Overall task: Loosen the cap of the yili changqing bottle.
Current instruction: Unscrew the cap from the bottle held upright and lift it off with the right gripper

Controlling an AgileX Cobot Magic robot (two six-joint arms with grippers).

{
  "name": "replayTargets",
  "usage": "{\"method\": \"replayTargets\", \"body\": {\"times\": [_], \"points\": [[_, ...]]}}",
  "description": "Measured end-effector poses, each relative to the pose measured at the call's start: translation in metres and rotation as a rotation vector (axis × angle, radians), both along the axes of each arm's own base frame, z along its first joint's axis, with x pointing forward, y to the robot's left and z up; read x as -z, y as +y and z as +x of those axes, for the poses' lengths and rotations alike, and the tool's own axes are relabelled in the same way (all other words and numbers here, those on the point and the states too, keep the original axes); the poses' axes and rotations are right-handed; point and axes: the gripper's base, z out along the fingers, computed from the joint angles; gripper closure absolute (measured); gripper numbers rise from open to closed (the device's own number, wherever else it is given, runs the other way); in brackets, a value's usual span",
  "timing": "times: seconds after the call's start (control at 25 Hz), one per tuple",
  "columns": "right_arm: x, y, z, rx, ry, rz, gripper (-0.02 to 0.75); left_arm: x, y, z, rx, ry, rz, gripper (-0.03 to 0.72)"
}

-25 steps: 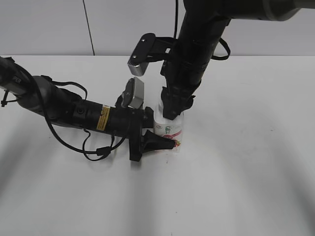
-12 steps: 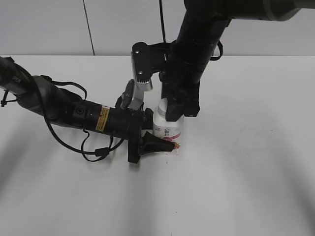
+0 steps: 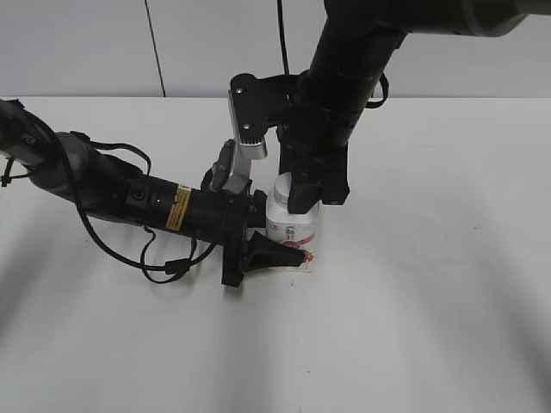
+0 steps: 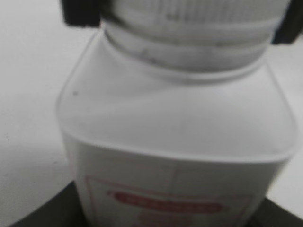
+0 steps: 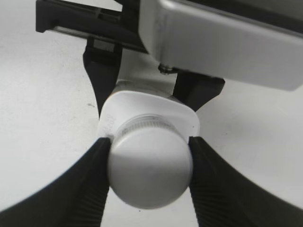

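Observation:
The yili changqing bottle (image 3: 294, 231), white with a pink-red label, stands upright on the table. My left gripper (image 3: 286, 249) comes in from the left, low and level, and is shut on the bottle's body (image 4: 175, 142); its dark fingers (image 4: 33, 215) show at the bottom corners of the left wrist view. The right gripper (image 3: 303, 194) comes straight down from above and is shut on the white cap (image 5: 149, 172). One ribbed black finger (image 5: 97, 161) presses on each side of the cap. In the exterior view the cap (image 3: 281, 184) is mostly hidden behind that gripper.
A white tabletop (image 3: 430, 284) surrounds the bottle on all sides. The left arm's cables (image 3: 164, 262) loop on the table to the left. A pale wall (image 3: 86, 43) runs along the back edge.
The right wrist has turned about the cap, swinging its silver camera housing from a leftward slant to upright. The bottle has shifted slightly left. The left arm stays put.

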Motion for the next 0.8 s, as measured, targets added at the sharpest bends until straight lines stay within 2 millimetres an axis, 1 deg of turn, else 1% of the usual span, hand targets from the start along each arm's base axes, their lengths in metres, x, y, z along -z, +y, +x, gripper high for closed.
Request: {"method": "replayTargets", "body": {"times": [0.68, 0.8], "points": [[0.0000, 0.0002, -0.0010, 0.003, 0.012, 0.003, 0.342, -0.0001, 0.0001, -0.0008, 0.010, 0.000, -0.001, 0.300], [0.0000, 0.0004, -0.0012, 0.008, 0.017, 0.005, 0.330, -0.0001, 0.0001, -0.0010, 0.011, 0.001, -0.001, 0.300]]}}
